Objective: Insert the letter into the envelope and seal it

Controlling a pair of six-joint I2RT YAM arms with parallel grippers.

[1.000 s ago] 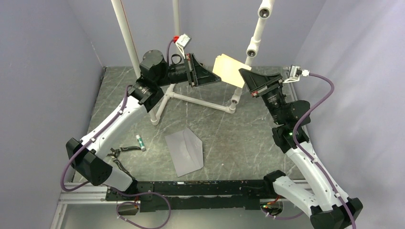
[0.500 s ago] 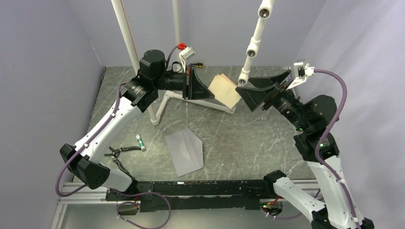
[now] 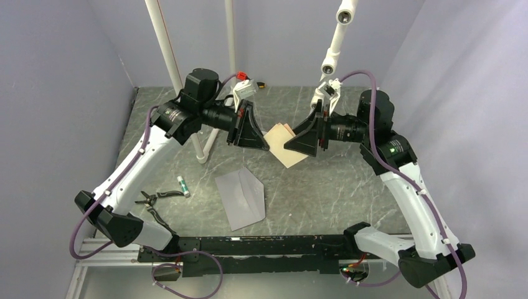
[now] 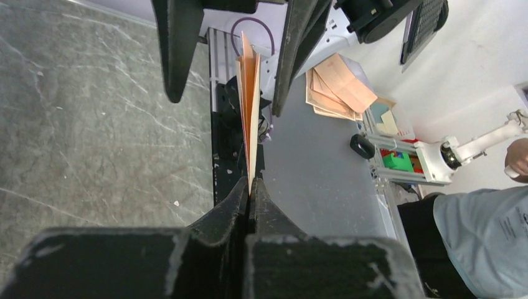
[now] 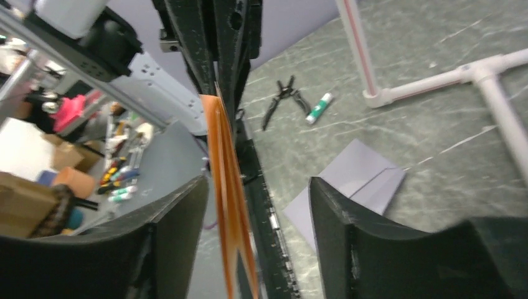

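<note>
Left fingers (image 4: 231,204) clamp the letter (image 3: 284,147) aloft, right fingers (image 5: 177,218) gape astride it; envelope (image 3: 240,197) and pliers (image 3: 149,198) lie below.

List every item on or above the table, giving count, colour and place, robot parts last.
letter: 1, tan, folded, held in the air above mid-table
envelope: 1, pale grey, flat on the table, near centre
pliers: 1, black, near left
small tube: 1, white and green, beside the pliers
pipes: several, white, far side
table: 1, grey-green marble
left gripper: 1, black, shut on the letter
right gripper: 1, black, open around the letter
</note>
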